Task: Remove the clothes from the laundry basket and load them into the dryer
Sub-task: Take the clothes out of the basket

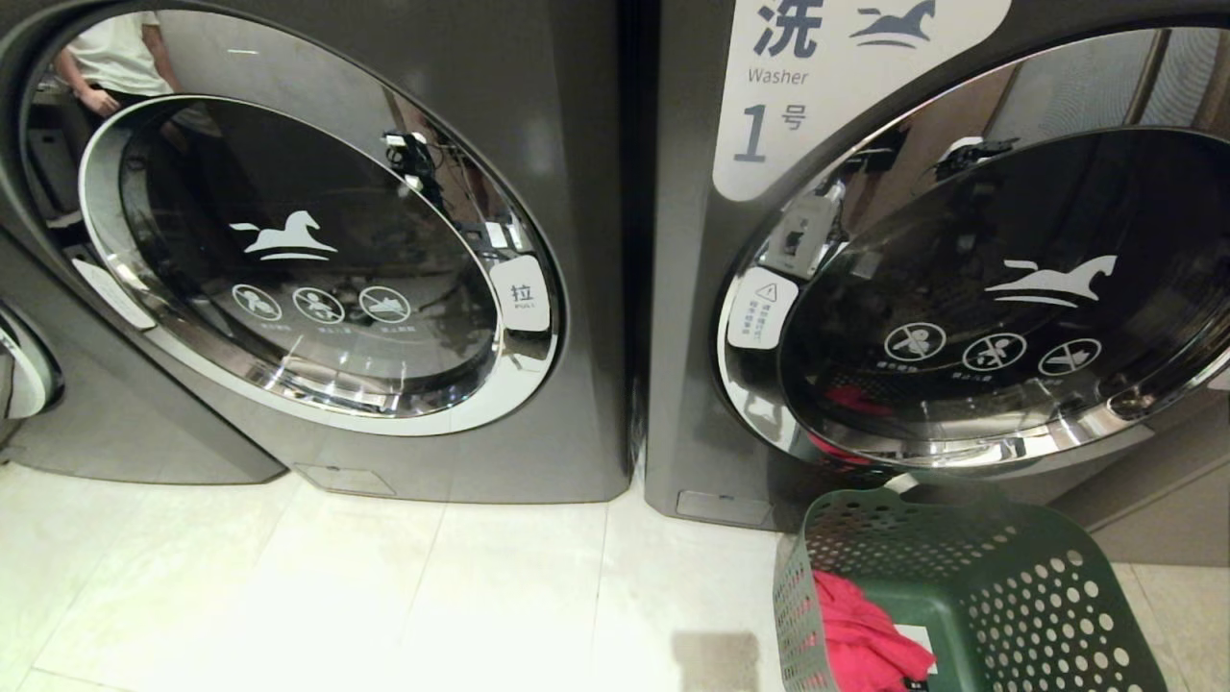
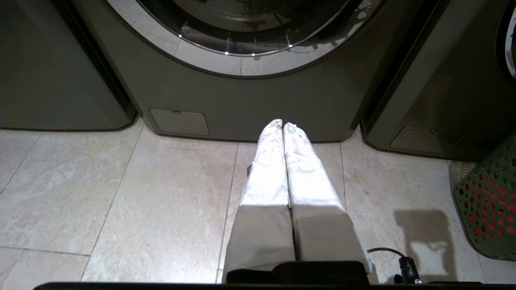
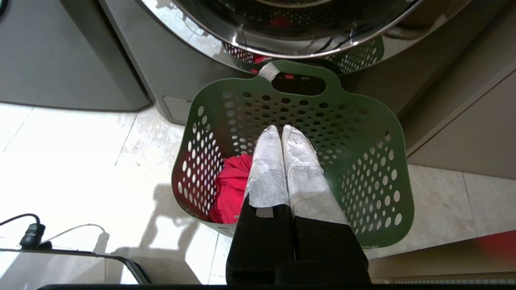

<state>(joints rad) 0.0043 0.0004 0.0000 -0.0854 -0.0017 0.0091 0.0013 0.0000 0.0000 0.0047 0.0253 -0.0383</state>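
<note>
left gripper (image 2: 282, 125): fingers pressed together, empty, over bare floor facing the left machine; basket well off to its side.
laundry basket (image 3: 365, 133): on floor against the right machine.
red clothes (image 3: 231, 187): in basket, left part.
right gripper (image 3: 281, 129): pressed together, empty, above basket; nearer arm, clothes lie below and slightly left.
</note>
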